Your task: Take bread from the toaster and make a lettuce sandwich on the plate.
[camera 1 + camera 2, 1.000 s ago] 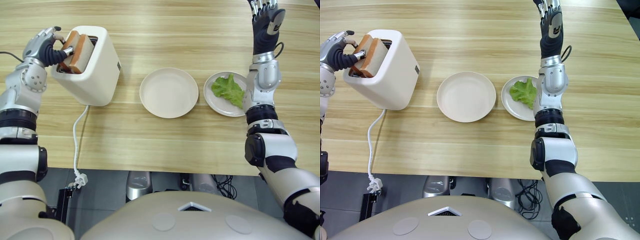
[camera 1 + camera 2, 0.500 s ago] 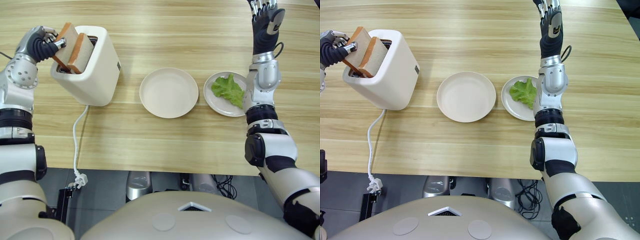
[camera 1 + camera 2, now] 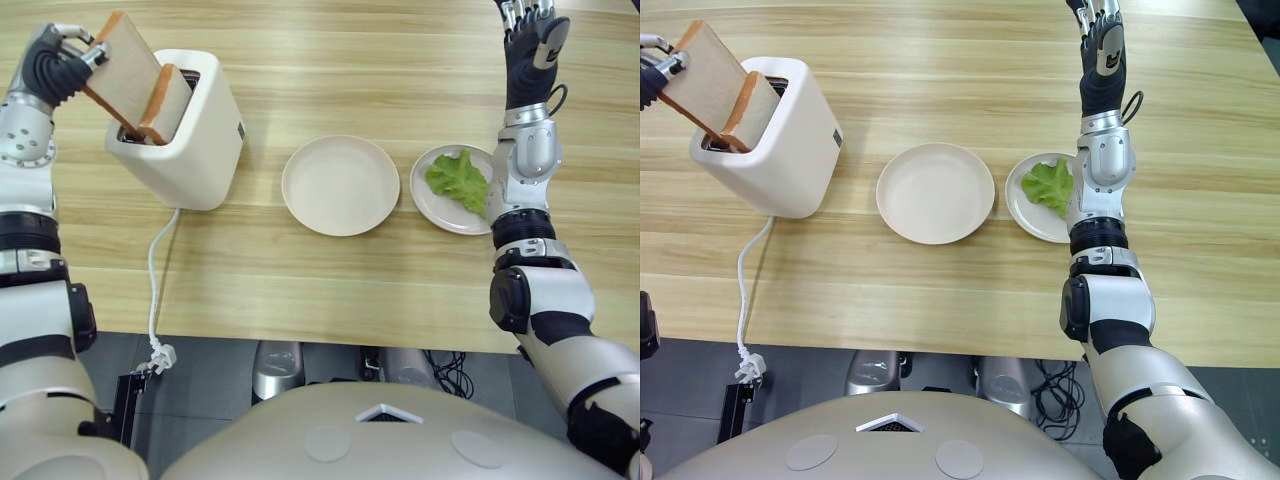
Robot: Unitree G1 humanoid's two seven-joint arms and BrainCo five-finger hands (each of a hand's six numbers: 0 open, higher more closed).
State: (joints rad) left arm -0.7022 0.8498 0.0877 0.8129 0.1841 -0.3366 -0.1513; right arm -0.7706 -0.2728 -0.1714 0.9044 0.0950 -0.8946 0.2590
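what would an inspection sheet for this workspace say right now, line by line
surface: wooden table, light grain
job's things: toaster at left; bread slice tilted, lower end in the slot; second slice seated; plate empty; lettuce on small plate
clutter: nothing seen
hands: left hand fingers shut on bread slice; right hand open, at the table's far side
cables: cord runs off the near edge, plug below the edge
surroundings: grey floor

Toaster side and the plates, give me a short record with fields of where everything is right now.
left hand: shut on bread slice beside the toaster
bread slice: tilted, lower end in the toaster slot
second slice: sitting in the toaster
big plate: empty, middle of table
small plate: holds lettuce, right of big plate
right hand: open beyond the small plate, holding nothing
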